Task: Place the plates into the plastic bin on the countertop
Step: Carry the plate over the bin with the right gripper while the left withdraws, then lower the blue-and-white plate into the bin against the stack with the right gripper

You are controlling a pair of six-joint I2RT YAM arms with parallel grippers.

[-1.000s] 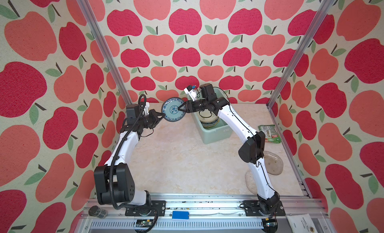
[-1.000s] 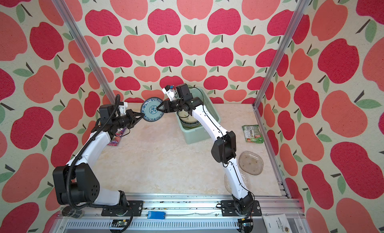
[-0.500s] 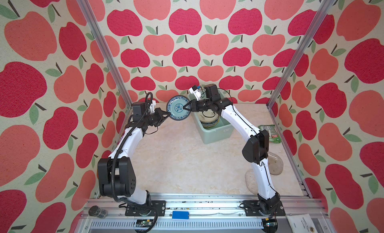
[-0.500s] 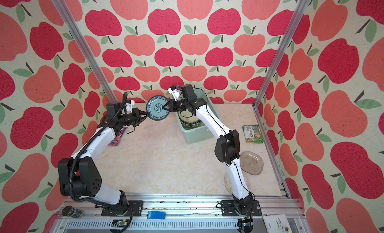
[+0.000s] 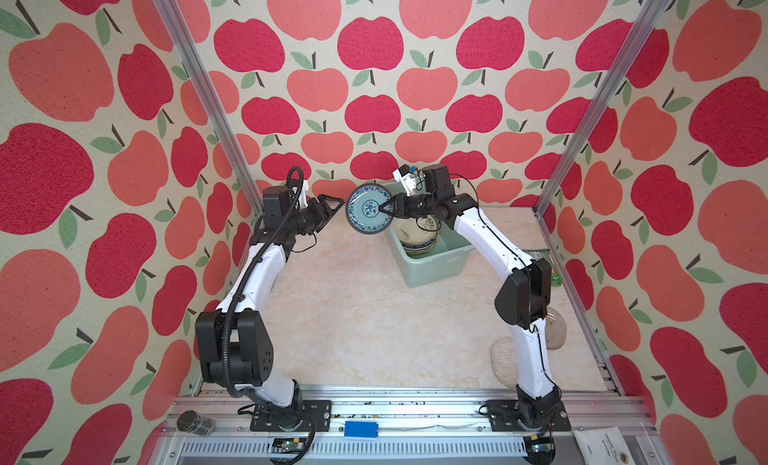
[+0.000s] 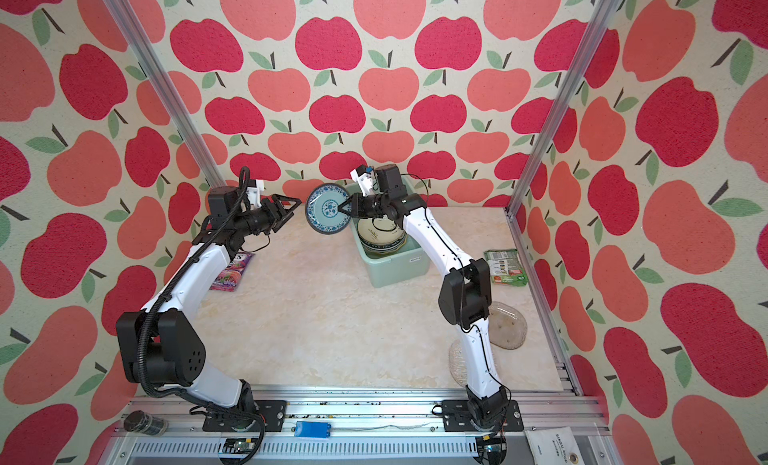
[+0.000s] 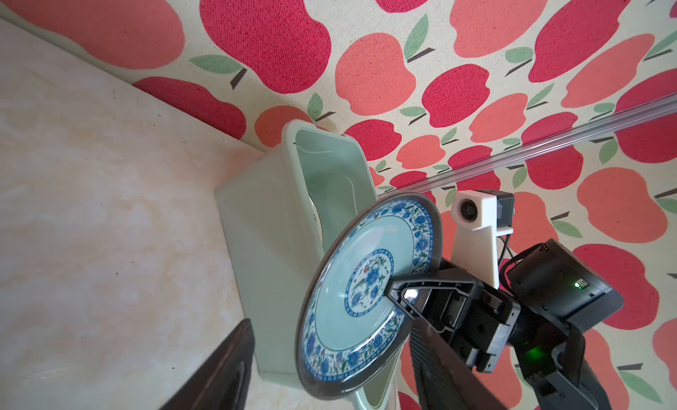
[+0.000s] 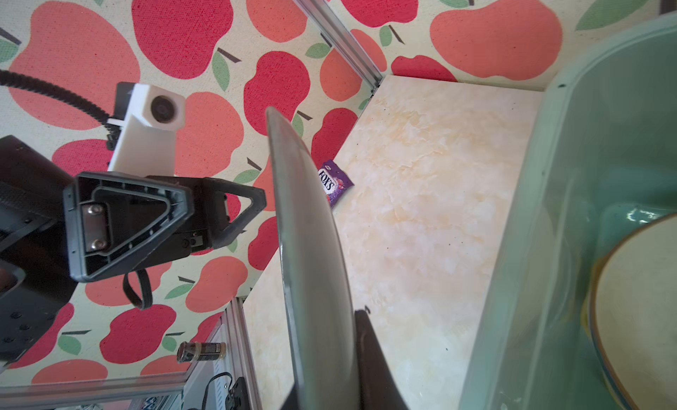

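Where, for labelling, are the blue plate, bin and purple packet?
blue plate (image 5: 368, 210), in a top view, centre medallion.
bin (image 5: 432, 270), in a top view, front wall.
purple packet (image 6: 233, 272), in a top view, its middle.

I have open countertop (image 5: 365, 317) across the middle and near left. At the far end, the upright blue plate (image 5: 369, 211) and the plastic bin (image 5: 432, 269) block passage. Glass plates (image 6: 505, 326) crowd the near right.

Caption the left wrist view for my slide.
Right gripper holds the blue-patterned plate on edge beside the green bin.
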